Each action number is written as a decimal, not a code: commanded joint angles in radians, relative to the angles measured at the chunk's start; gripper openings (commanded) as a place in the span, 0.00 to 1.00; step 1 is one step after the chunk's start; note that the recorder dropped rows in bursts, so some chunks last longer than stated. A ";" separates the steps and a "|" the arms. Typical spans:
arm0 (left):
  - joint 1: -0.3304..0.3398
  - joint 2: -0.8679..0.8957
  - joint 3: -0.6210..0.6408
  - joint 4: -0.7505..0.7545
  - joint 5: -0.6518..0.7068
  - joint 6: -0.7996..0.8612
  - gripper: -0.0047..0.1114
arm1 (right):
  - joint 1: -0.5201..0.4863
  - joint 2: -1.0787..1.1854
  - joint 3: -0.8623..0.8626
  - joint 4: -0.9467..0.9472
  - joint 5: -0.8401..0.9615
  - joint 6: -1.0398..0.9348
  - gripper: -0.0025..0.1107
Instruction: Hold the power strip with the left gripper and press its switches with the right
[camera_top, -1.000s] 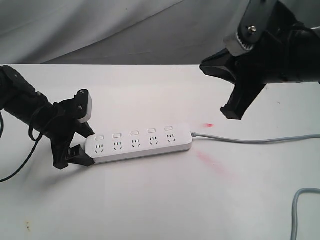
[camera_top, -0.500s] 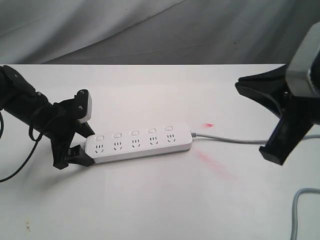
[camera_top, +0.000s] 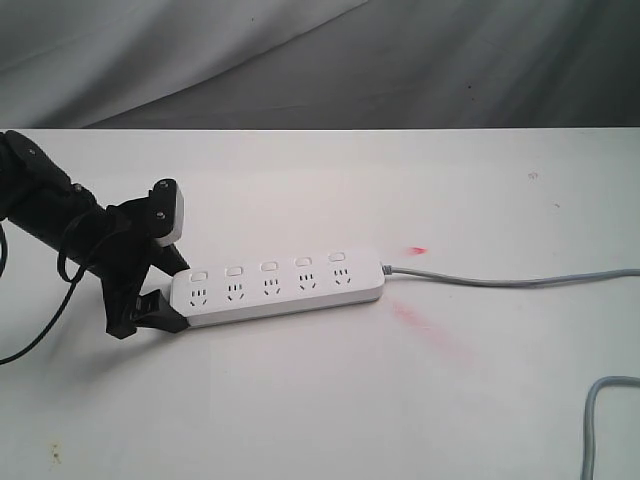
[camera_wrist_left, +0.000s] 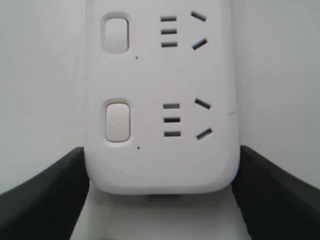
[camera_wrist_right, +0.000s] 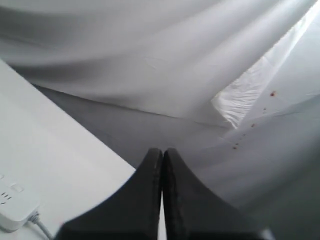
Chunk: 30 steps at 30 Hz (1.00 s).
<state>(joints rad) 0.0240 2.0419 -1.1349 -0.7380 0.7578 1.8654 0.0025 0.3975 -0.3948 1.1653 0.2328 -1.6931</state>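
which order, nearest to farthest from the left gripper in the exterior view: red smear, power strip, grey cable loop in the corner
1. power strip, its end held between the left gripper's jaws.
2. red smear, just right of the strip.
3. grey cable loop, lower right corner.

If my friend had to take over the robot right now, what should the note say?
Left gripper: fingers clamp the power strip at its end away from the cord.
Right gripper: shut, empty, raised off the strip, touching no switches.
Done: strip held flat on the table.
Left to do: press the switches with the right; whether any are already pressed does not show.
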 joint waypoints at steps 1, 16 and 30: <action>-0.004 0.006 0.000 0.006 0.002 -0.007 0.58 | -0.119 -0.105 0.038 0.005 0.068 0.070 0.02; -0.004 0.006 0.000 0.006 0.002 -0.007 0.58 | -0.154 -0.110 0.043 -0.022 0.020 0.191 0.02; -0.004 0.006 0.000 0.006 0.002 -0.007 0.58 | -0.152 -0.149 0.156 -1.165 -0.159 1.476 0.02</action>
<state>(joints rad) 0.0240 2.0419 -1.1349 -0.7380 0.7578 1.8654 -0.1438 0.2799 -0.2909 0.1037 0.1584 -0.3593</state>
